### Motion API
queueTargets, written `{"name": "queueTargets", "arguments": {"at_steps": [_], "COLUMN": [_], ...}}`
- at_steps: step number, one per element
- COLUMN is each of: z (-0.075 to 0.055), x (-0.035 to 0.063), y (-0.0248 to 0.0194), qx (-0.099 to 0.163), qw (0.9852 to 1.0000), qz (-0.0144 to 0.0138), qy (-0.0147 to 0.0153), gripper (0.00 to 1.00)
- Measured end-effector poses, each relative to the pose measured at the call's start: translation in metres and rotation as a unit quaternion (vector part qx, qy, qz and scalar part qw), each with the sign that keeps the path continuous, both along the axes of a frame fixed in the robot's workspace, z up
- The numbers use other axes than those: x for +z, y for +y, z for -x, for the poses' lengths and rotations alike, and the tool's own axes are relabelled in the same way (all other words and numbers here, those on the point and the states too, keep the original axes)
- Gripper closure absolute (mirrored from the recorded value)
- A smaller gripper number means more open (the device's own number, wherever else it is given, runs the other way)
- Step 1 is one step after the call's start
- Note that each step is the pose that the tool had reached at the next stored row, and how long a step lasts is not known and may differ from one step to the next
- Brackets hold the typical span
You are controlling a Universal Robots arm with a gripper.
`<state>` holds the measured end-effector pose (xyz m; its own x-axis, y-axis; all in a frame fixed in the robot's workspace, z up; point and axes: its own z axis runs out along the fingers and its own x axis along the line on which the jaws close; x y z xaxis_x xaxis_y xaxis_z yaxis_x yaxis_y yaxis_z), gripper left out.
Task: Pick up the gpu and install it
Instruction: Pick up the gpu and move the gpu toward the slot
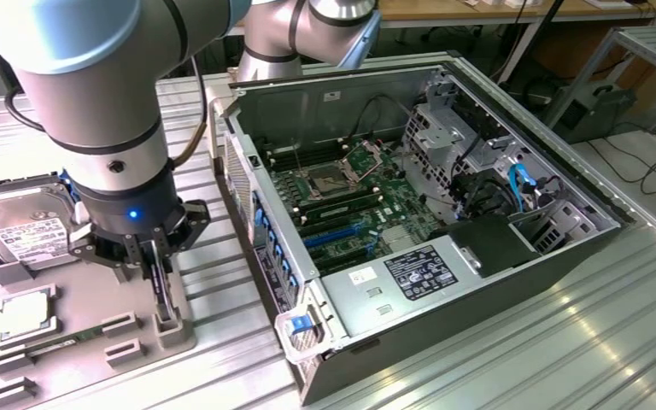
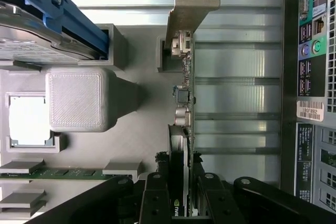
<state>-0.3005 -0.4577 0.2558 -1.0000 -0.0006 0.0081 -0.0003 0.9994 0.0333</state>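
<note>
My pincer (image 1: 155, 256) is pinching the gpu (image 2: 187, 98) across its thin faces, around the middle of its length. The card stands on edge in a holder on the grey tray (image 1: 89, 342), its long axis running through the jaws to the metal bracket. The open computer case (image 1: 419, 213) sits at the exterior view's right, and I can't reliably read its white sticker (image 2: 310, 109).

An open PC case (image 1: 305, 98) lies on its side on the slatted metal table (image 1: 601, 342), exposing the motherboard (image 1: 351, 198) and a blue cable (image 1: 519, 184). At the exterior view's left, a grey tray (image 1: 66, 292) beside the case holds a hard drive (image 1: 20, 226), a CPU (image 1: 26, 313) and a RAM stick (image 1: 61, 346)
</note>
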Motion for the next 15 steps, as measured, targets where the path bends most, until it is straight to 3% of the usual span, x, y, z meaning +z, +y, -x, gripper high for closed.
{"name": "queueTargets", "arguments": {"at_steps": [15], "z": [0.0000], "x": [0.0093], "y": [0.0000], "qx": [0.000], "qw": [1.0000], "qz": [0.0000], "qy": [-0.0001], "gripper": [0.73]}}
